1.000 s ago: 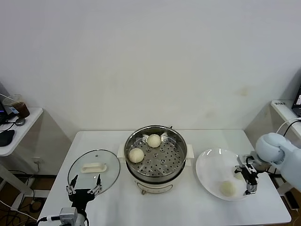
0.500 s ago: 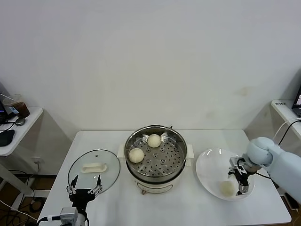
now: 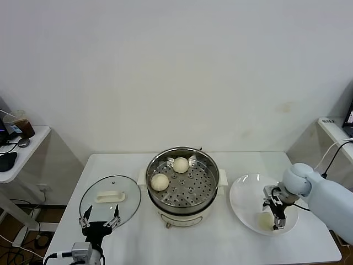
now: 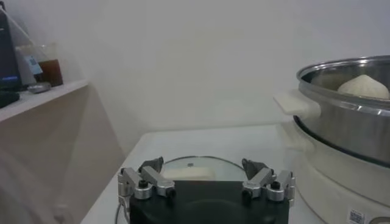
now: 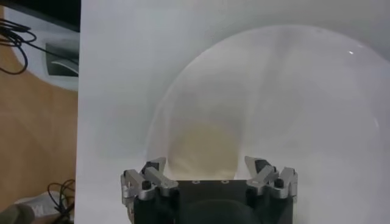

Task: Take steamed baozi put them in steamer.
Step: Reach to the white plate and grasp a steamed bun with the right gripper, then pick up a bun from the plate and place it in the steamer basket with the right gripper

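The steamer (image 3: 182,194), a shiny steel pot with a perforated tray, stands mid-table with two baozi inside, one at the back (image 3: 181,164) and one on the left (image 3: 159,181). A third baozi (image 3: 264,221) lies on the white plate (image 3: 245,193) to its right. My right gripper (image 3: 274,220) hangs open just over this bun. In the right wrist view the bun (image 5: 204,146) sits between the spread fingers of the right gripper (image 5: 207,169), apart from both. My left gripper (image 3: 99,223) is open and idle at the near edge of the glass lid (image 3: 110,197).
The left wrist view shows the lid (image 4: 189,165) ahead of the left gripper (image 4: 204,169), and the steamer's wall (image 4: 347,122) with a bun (image 4: 364,87) to one side. A side table with a cup (image 3: 19,125) stands far left. A second table (image 3: 333,128) is far right.
My right gripper has moved left and down from the plate's right rim to over the baozi on the plate. The left arm has stayed put.
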You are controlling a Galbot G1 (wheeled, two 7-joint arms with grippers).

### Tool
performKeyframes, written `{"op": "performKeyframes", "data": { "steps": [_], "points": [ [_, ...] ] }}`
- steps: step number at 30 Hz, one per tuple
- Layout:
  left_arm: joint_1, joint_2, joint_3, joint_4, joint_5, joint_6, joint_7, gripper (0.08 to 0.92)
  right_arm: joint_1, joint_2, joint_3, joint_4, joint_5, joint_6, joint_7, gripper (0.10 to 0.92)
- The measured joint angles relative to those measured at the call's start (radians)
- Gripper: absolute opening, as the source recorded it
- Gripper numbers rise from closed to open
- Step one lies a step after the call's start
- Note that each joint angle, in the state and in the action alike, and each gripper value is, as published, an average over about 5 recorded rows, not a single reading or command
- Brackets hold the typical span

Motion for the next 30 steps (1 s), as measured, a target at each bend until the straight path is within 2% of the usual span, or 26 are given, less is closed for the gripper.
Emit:
{"op": "performKeyframes", "data": {
  "steps": [4, 18, 22, 30],
  "points": [
    [-0.001, -0.001, 0.000, 0.000, 0.000, 0.000, 0.000, 0.823, 0.002, 0.003, 0.000, -0.004, 0.003, -0.003, 0.000, 0.749],
    [-0.006, -0.006, 0.006, -0.008, -0.001, 0.001, -0.001, 0.823, 0.026, -0.025, 0.006, 0.013, 0.030, -0.012, -0.006, 0.357],
    [-0.013, -0.008, 0.007, -0.013, -0.002, 0.001, -0.002, 0.823, 0.082, -0.034, -0.023, 0.024, 0.057, -0.018, -0.012, 0.326],
    [-0.017, -0.009, 0.007, -0.019, -0.002, -0.005, -0.014, 0.823, 0.305, -0.006, -0.131, 0.016, 0.146, -0.022, -0.033, 0.338]
  ]
}}
